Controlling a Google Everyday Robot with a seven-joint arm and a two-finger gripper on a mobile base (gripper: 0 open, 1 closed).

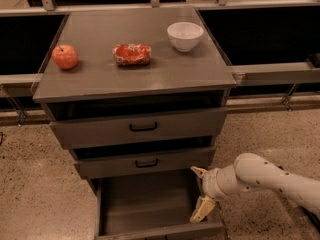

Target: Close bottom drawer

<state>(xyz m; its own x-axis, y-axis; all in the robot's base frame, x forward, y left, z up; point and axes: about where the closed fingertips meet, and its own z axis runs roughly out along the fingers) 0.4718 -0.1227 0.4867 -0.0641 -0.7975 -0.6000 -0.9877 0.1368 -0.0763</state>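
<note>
The bottom drawer (150,204) of the grey cabinet (135,74) is pulled out and looks empty inside. Its front panel (160,231) runs along the lower edge of the view. My gripper (200,194) is at the drawer's right side, over its right wall, on the end of the white arm (260,176) that comes in from the right. Its two yellowish fingers (202,209) are spread apart and hold nothing. The middle drawer (145,163) and top drawer (142,128) are pushed in.
On the cabinet top lie a red apple (65,56), a red can on its side and a white bowl (185,36). Metal rails (270,74) run off both sides of the cabinet. The floor (40,194) is speckled stone.
</note>
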